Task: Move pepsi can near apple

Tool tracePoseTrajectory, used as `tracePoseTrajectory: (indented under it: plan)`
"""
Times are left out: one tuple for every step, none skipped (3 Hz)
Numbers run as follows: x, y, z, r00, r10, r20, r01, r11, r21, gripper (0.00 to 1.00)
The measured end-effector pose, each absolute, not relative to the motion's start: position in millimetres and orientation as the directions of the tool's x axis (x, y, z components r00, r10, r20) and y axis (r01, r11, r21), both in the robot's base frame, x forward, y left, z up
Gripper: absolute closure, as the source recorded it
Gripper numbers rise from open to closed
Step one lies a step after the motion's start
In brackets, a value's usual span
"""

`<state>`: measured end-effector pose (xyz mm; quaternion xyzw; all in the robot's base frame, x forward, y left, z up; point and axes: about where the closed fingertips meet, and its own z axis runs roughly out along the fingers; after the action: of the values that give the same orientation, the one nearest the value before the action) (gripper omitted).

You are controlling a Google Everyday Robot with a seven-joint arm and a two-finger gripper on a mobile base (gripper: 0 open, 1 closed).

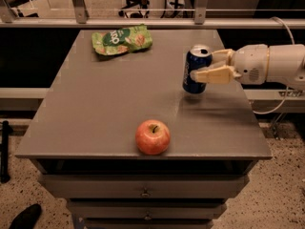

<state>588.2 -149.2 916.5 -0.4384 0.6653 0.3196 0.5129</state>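
Note:
The pepsi can [194,68], dark blue with a silver top, is held upright above the right side of the grey table [105,109]. My gripper [205,66] comes in from the right and is shut on the can, one cream finger [214,74] across its front and the other behind it. The red-orange apple [152,137] sits near the table's front edge, to the left of and nearer than the can, well apart from it.
A green crinkled snack bag [122,38] lies at the back left of the table. A metal railing [143,22] runs behind the table. Drawers [143,192] sit under the tabletop. The table's right edge is just under my arm [276,66].

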Motion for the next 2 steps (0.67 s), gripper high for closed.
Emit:
tracePoseTrajectory:
  plan:
    - [565, -131, 902, -0.118, -0.286, -0.951, -0.921, 0.39, -0.003, 1.0]
    - [542, -121, 900, -0.13, -0.297, -0.946, -0.934, 0.357, 0.016, 1.0]
